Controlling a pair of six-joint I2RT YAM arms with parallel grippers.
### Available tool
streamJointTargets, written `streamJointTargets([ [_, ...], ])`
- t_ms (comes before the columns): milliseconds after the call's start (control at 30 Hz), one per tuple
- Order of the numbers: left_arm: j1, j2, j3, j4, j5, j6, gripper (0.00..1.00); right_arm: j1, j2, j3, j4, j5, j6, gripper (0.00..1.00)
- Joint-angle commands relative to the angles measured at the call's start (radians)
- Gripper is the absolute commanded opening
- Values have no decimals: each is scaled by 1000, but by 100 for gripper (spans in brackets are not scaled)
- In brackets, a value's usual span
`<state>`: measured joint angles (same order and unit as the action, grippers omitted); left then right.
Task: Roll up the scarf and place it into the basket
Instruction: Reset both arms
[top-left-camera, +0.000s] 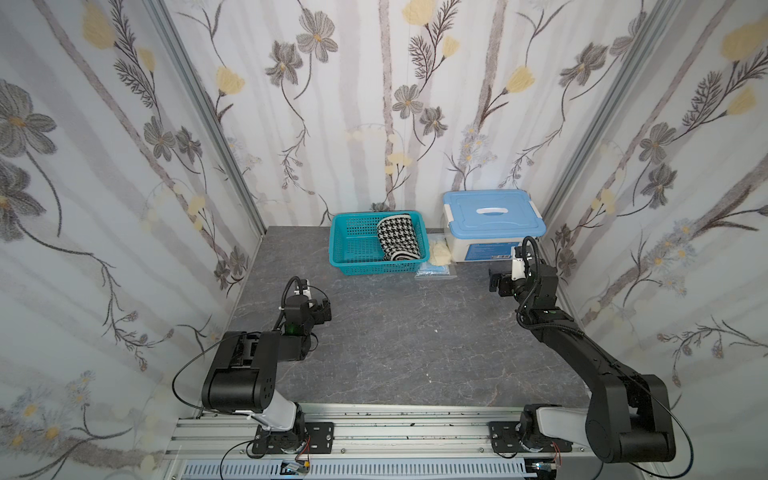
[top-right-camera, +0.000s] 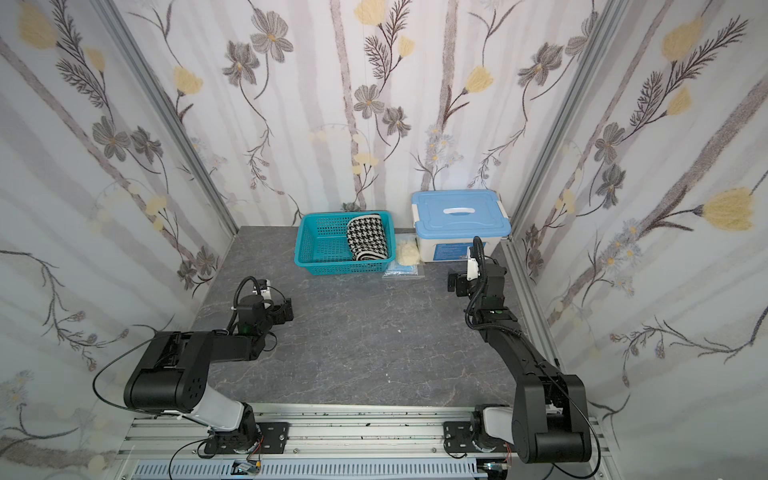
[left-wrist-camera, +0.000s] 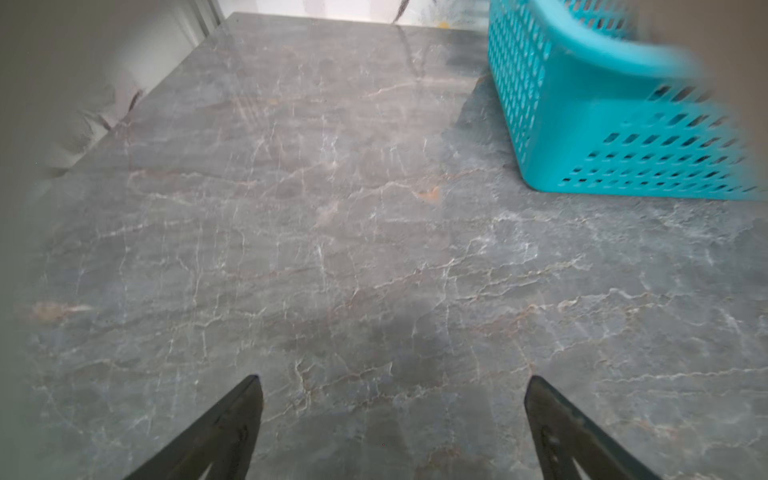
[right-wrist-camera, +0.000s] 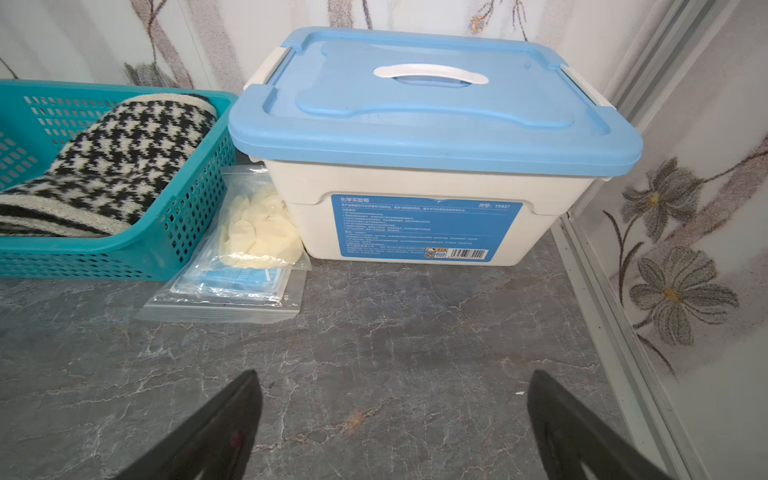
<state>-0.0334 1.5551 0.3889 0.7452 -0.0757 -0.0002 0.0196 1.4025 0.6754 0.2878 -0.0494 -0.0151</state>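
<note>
**Top views.**
- Tabletop (top-left-camera: 415, 340): grey, marbled.
- Basket (top-left-camera: 353, 249): at the far edge, about midway along it.
- Scarf (top-left-camera: 397, 237): rolled, houndstooth face out. It lies inside the basket along its right wall, with no part on the tabletop.
- Box (top-left-camera: 492, 220): far right corner, lid on.
- Yellow lump (top-left-camera: 440, 251) and blue packet (top-left-camera: 434, 272): between basket and box, the packet nearer the front edge.
- Left claw (top-left-camera: 324, 309): near the left edge, well apart from the basket, holding nothing.
- Right claw (top-left-camera: 494, 282): near the right edge, just in front of the box, holding nothing.

**Left wrist view.**
- Left claw (left-wrist-camera: 392, 415): jaws wide, only bare tabletop between them.
- Basket: one corner in sight, blurred. The scarf is hidden.

**Right wrist view.**
- Right claw (right-wrist-camera: 395, 415): jaws wide, empty.
- Scarf: far end rides up nearly level with the basket rim. Its striped end lies low against the front wall.

**Status, as judged.** The scarf is rolled and placed, so only withdrawal appears left.

**Hazards, as judged.**
- The roll is unbound knit. It may slacken and creep over the rim where it rides high.
- A careless swing of the right claw could clip the box or drag the packet.
- The left claw, if swung toward the far edge, could nudge the basket. The light plastic would likely slide and could jolt the roll loose.
</note>
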Motion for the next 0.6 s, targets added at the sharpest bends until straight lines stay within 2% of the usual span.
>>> streamJointTargets([
  [0,3,-2,-3,145,-12,0,100,-7,-48,-58,103,-19,16,100],
  [100,4,3,5,141,-20,-3,100,-33,-75,-95,144,-59,36,100],
  [267,7,4,7,137,-13,-4,100,-54,-116,-201,223,-32,75,100],
  [467,10,3,10,131,-4,-6,100,-63,16,-244,384,-25,95,100],
  [567,12,4,10,130,-2,-6,100,-41,42,-228,378,-43,58,100],
])
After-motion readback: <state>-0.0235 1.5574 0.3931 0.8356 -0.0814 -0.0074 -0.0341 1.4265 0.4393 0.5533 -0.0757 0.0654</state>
